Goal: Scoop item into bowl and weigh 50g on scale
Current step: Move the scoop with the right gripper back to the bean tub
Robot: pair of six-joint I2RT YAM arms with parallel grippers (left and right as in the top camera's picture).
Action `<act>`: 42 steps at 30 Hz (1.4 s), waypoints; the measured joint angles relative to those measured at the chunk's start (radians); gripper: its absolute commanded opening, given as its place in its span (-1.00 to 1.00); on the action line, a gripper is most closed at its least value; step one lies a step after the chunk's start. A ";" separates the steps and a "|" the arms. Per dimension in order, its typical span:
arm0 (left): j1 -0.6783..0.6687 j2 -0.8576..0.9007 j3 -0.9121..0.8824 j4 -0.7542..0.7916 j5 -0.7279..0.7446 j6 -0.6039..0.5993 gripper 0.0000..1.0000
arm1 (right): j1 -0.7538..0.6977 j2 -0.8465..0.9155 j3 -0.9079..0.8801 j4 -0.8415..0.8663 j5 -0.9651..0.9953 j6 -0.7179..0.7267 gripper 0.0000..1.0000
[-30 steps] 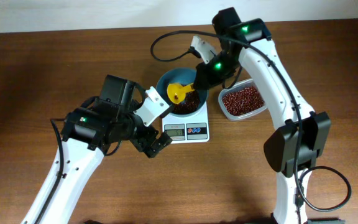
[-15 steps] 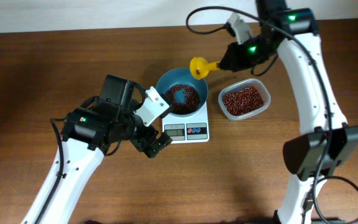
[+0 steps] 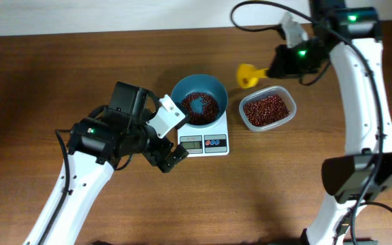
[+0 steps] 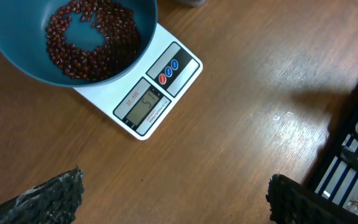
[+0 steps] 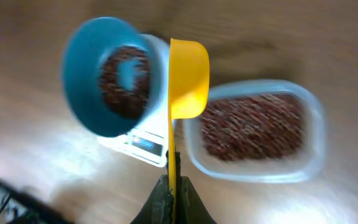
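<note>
- Right hand (image 3: 274, 69) is clamped tight on the thin handle of a yellow scoop (image 3: 246, 75). In the right wrist view its two dark fingers (image 5: 160, 202) are pinched together around the handle's end, and the scoop's cup points away from them.
- That scoop hangs in the air above the bench (image 3: 60, 68), over the gap between the bowl (image 3: 180, 90) and the clear container (image 3: 289, 102). It is nearer the container's far left corner and touches neither.
- Left hand (image 3: 170, 159) is spread wide and grips nothing. In its own wrist view the dark fingertips (image 4: 48, 196) sit at the bottom corners of the picture with bare bench between them.
- From overhead, the left hand hovers just off the front left corner of the scale (image 3: 206, 144).
- On the scale stands the teal bowl, covering most of the platform. Only the front strip is uncovered, with its display (image 4: 143, 102) and the red and blue buttons (image 4: 169, 71).
- The display shows dark digits, which I cannot read with certainty.
- Beans (image 3: 199, 105) lie in the bottom of the bowl as a loose ring, with a bare blue patch in the middle.
- More beans fill the clear container, which sits on the bench just to the right of the scale, with a narrow strip of wood between them.
- The right wrist view is blurred, so I cannot tell whether anything is in the scoop's cup.
</note>
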 measured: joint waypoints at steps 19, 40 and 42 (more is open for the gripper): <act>0.000 0.000 0.000 0.000 0.000 0.000 0.97 | 0.155 -0.077 -0.020 -0.125 0.478 0.149 -0.92; 0.000 0.000 0.000 0.000 0.000 0.000 0.97 | 0.212 -0.076 -0.020 -0.142 0.551 0.072 -0.92; 0.000 0.000 0.000 0.000 0.000 0.000 0.98 | 0.212 -0.076 -0.020 -0.135 0.551 0.070 -0.92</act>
